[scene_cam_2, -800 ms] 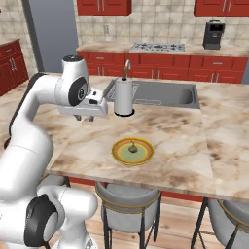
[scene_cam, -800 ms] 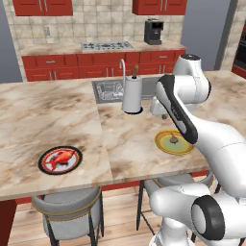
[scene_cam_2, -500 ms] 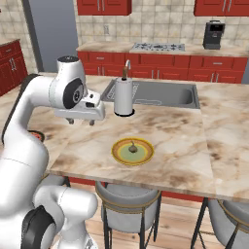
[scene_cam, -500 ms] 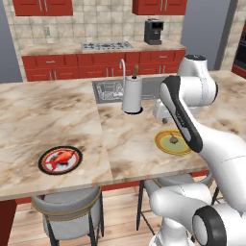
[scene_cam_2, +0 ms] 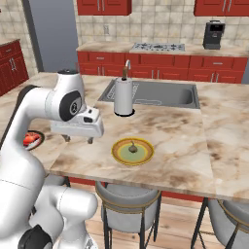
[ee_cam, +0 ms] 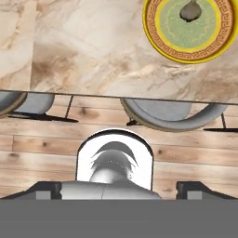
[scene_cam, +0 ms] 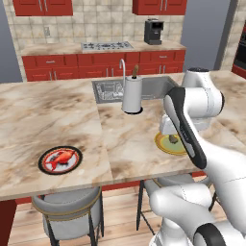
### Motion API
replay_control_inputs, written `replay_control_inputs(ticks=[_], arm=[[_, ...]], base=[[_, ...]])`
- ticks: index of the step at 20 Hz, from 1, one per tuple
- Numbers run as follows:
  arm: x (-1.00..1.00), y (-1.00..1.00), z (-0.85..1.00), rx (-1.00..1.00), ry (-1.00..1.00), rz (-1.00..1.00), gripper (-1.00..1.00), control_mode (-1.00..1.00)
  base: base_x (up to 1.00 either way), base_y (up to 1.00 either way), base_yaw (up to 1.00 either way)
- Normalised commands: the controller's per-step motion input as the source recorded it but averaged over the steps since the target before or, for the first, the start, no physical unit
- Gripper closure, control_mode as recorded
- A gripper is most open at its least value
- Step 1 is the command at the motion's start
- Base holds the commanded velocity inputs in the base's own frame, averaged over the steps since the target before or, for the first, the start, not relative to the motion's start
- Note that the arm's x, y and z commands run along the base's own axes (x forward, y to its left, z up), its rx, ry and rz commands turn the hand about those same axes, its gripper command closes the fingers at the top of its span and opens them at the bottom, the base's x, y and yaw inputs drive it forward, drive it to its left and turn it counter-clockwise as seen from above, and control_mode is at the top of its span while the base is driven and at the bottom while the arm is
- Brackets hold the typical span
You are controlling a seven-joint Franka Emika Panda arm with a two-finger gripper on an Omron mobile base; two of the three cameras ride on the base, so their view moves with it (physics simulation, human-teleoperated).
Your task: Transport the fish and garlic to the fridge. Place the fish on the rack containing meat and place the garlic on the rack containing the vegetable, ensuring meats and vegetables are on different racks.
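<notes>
gripper hanging empty over the island, fish and garlic both sitting on their plates

the gripper (scene_cam_2: 77, 139) hangs above the near-left part of the marble island counter (scene_cam_2: 175, 131) as the right base view sees it, pointing down, its two fingers spread wide with nothing between them. it sits just left of the yellow plate (scene_cam_2: 146, 154) and above counter level, touching nothing.

the garlic (scene_cam_2: 133, 147) is on that yellow plate, roughly in the middle, and the plate is close to the near edge of the counter. in the hand view the same plate (ee_cam: 160, 46) shows in the top right corner with the garlic (ee_cam: 189, 11) on it, and the counter's near edge runs across the picture with the grey stools (ee_cam: 171, 114) and wooden floor (ee_cam: 42, 148) below it.

the fish (scene_cam: 60, 158) lies on a red-rimmed dark plate (scene_cam: 47, 169) near the near edge of the counter, way over on the left end in the left base view, well apart from the garlic plate. from the right base camera you just catch a bit of it behind the arm.

a white paper towel roll (scene_cam: 132, 94) stands upright on a dark base at the near edge of the sink (scene_cam: 109, 90), beyond the yellow plate. along the back wall there's a stove top (scene_cam: 106, 45) and a black coffee machine (scene_cam: 153, 31) on the red cabinets (scene_cam: 72, 66).
</notes>
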Motion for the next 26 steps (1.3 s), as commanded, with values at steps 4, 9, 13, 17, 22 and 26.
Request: replay_control_inputs(ticks=[4, 9, 13, 17, 22, 26], arm=[[-0.01, -0.5, -0.32, -0.03, 0.22, 0.0, -1.0, -1.0], [0.18, -0.45, -0.29, 0.0, 0.2, 0.0, -1.0, -1.0], [0.24, -0.52, -0.18, 0.0, 0.06, 0.0, -1.0, -1.0], [0.38, -0.45, -0.16, 0.0, 0.0, 0.0, -1.0, -1.0], [0.57, -0.18, -0.28, 0.0, 0.0, 0.0, -1.0, -1.0], [0.67, -0.05, -0.25, 0.0, -0.07, 0.0, -1.0, -1.0]], base=[[0.0, 0.0, 0.0], [0.0, 0.0, 0.0], [0.0, 0.0, 0.0], [0.0, 0.0, 0.0], [0.0, 0.0, 0.0], [0.0, 0.0, 0.0]])
